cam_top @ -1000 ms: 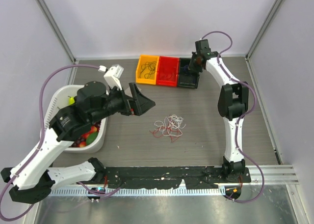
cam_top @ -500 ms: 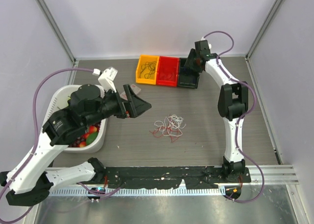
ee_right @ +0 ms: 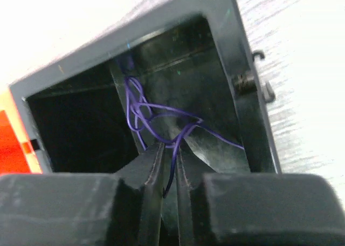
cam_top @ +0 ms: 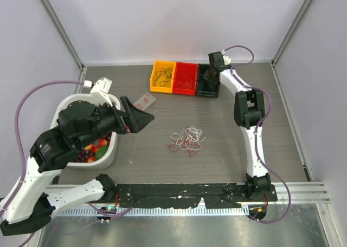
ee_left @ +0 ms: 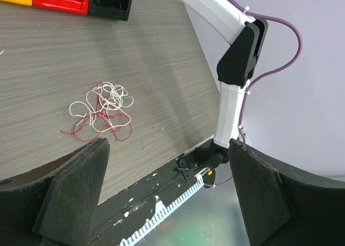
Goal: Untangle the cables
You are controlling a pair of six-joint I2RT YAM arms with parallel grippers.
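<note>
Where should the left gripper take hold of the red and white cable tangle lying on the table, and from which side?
Probably the red strand that trails out of the cable tangle on the side facing the left gripper, coming straight down from above. The wires lie flat and thin, and that loose loop sits clear of the knotted white middle.

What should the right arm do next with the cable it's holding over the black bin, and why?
Probably open the right gripper and let go. It pinches the purplish cable, whose loops hang inside the black bin, so releasing should drop it in. The red and white tangle on the table is not yet sorted.
</note>
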